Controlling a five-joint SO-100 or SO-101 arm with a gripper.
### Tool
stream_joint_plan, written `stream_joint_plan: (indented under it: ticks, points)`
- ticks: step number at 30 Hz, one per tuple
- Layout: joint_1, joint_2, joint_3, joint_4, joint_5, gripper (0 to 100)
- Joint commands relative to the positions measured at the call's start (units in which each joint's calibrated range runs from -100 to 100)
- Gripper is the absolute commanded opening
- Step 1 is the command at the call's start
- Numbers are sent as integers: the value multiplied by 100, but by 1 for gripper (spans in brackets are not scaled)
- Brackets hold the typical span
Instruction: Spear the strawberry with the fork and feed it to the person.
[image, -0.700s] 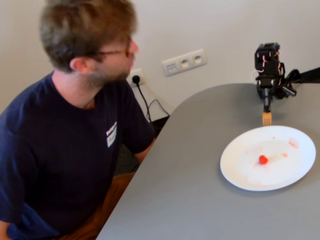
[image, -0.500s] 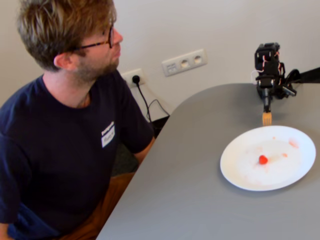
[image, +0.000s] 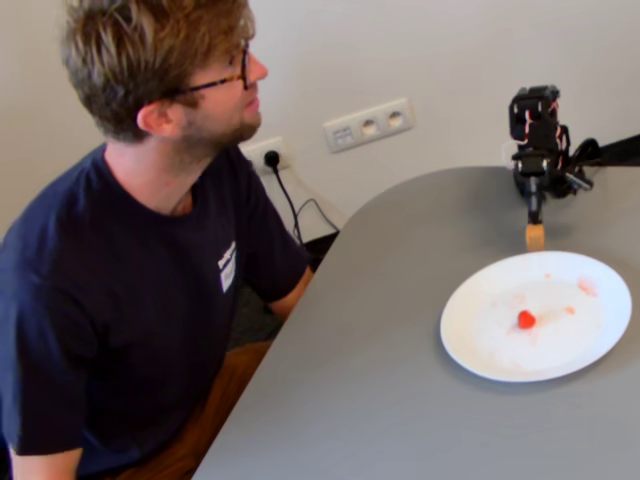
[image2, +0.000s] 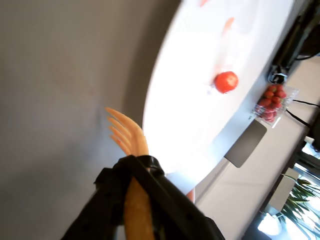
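strawberry (image: 526, 319) on plate (image: 480, 350), fork (image: 535, 237) apart

1. The person (image: 130, 260) is cut off by the fixed view's left and bottom edges; his legs sit partly hidden behind the table (image: 400, 400).
2. In that view the fork (image: 535, 236) is small, its tines barely visible.
3. The wrist view cuts the plate (image2: 200, 125) at the top, and the fork's handle at the bottom.
4. The gripper (image2: 137, 192) clamps the fork.
5. The punnet (image2: 272, 102) at far right is blurred.
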Motion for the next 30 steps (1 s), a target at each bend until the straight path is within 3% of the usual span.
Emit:
stream_joint_plan:
  ticks: [1,6,9,12,16,20,30]
  points:
    - [43,-33,-1061,172,29,1]
    - [43,-25,-2585,-98,29,1]
    - [36,18,-3207,-1290,548,1]
    - [36,882,-3442,-2100,595,1]
    - [13,4185,-5678,-2979,296,1]
    - [6,5922,-6670,-3405,81,1]
    - [51,7675,-6787,-4415,-60,1]
